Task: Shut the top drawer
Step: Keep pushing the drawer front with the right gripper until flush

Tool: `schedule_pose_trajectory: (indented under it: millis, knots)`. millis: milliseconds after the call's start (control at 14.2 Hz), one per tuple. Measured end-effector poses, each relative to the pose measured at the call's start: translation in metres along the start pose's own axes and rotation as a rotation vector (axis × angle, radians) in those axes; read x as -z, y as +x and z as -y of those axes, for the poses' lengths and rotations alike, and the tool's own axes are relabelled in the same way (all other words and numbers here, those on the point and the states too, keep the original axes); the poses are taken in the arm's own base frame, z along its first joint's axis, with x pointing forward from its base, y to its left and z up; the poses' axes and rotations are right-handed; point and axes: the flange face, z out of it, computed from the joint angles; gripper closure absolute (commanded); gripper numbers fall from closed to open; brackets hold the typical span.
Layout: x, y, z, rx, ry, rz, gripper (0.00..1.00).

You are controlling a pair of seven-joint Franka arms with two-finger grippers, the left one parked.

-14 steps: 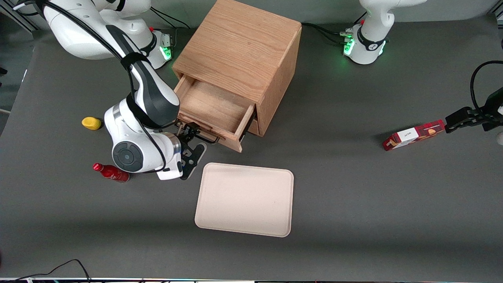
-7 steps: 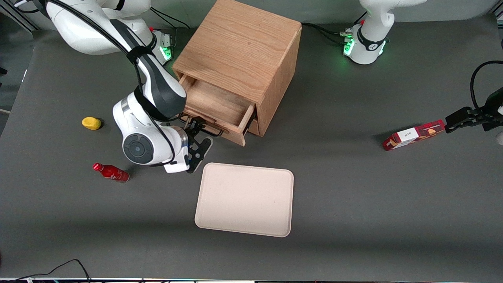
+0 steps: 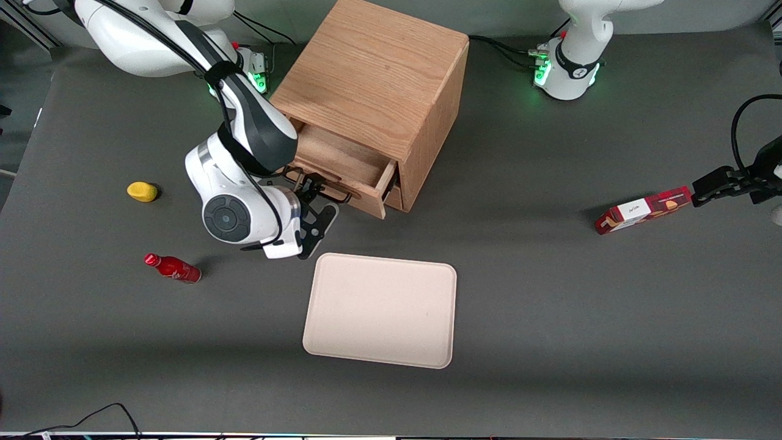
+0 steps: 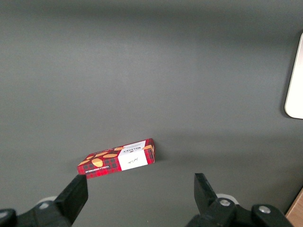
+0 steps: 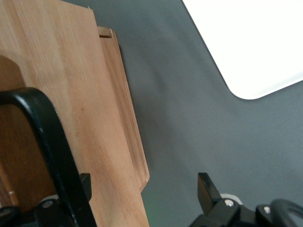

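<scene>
Lighting: even, diffuse, overhead. Dark grey counter (image 3: 550, 293) matte, without glare. Shadows: soft, short; a faint one beside the oak cabinet (image 3: 372, 91). Green indicator lights glow at both arm bases. Front view sharp. Right wrist view: black handle (image 5: 52, 151) close and slightly soft; gripper (image 5: 142, 198) dark, underexposed.

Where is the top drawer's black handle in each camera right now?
Front view: handle on the top drawer front, at the pincer, nearer the camera than the cabinet.
Right wrist view: thick black bar against the drawer's wood.
Left wrist view: not in it.
Shared landmark: the cream tray.
</scene>
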Motion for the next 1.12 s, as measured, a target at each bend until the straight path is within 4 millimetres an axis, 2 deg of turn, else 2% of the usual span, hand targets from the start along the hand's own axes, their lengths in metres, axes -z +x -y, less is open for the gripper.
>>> schedule_pose_trajectory:
  millis: [1124]
  knots:
    - [-0.024,0.005,0.049,-0.024,0.006,0.04,0.0]
